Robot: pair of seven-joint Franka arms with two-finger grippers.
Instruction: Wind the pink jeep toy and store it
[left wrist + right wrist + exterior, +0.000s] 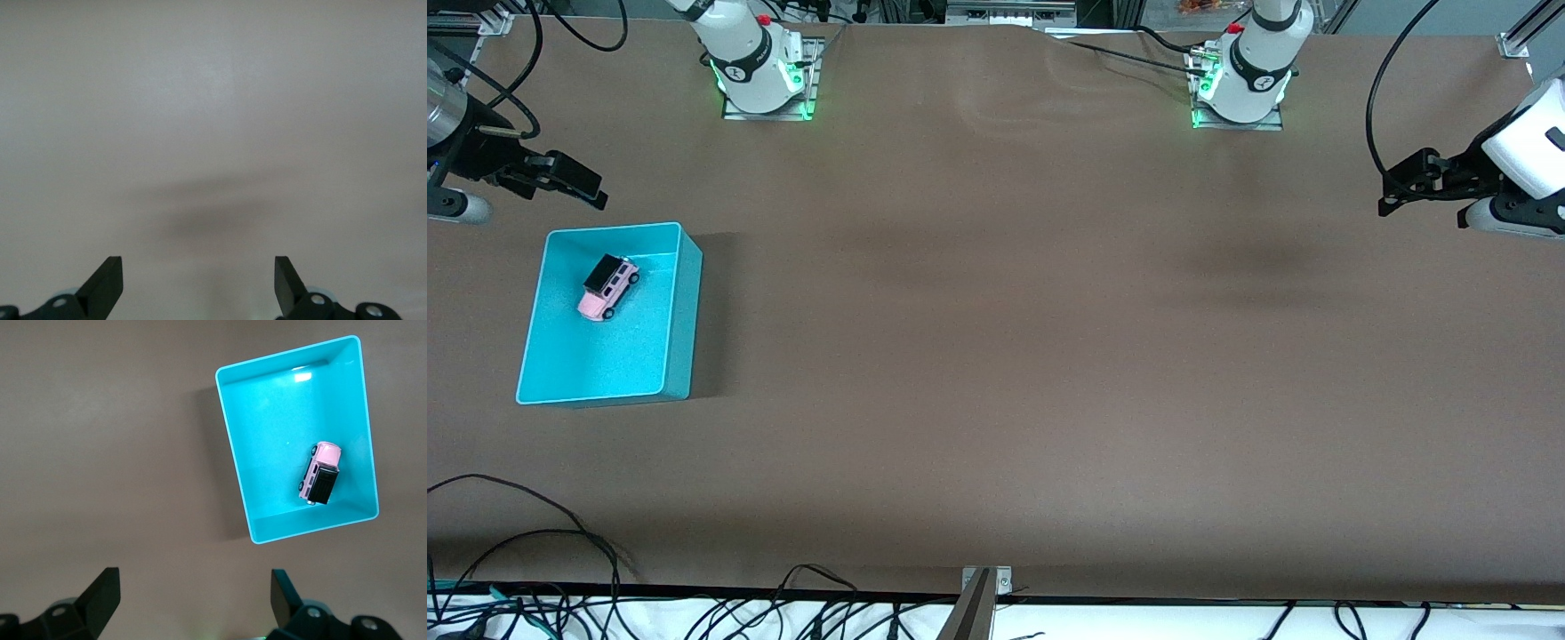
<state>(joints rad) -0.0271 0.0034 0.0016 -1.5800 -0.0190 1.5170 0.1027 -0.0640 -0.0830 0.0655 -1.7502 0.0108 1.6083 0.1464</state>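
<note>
Front view, operator: pink jeep toy (608, 287) sits inside cyan bin (680, 311) at right arm's end of counter (996, 356), in bin half farther from front camera. Right tool (574, 182) hovers over bare counter just past bin's farther rim; you see jeep at its 5 o'clock. Right tool fingers apart, nothing held. Jeep long axis runs 1-to-7 o'clock, black rear toward 1, pink nose toward 7. Left tool (1405, 187) waits over counter at left arm's end, fingers (107, 283) spread, empty.
</note>
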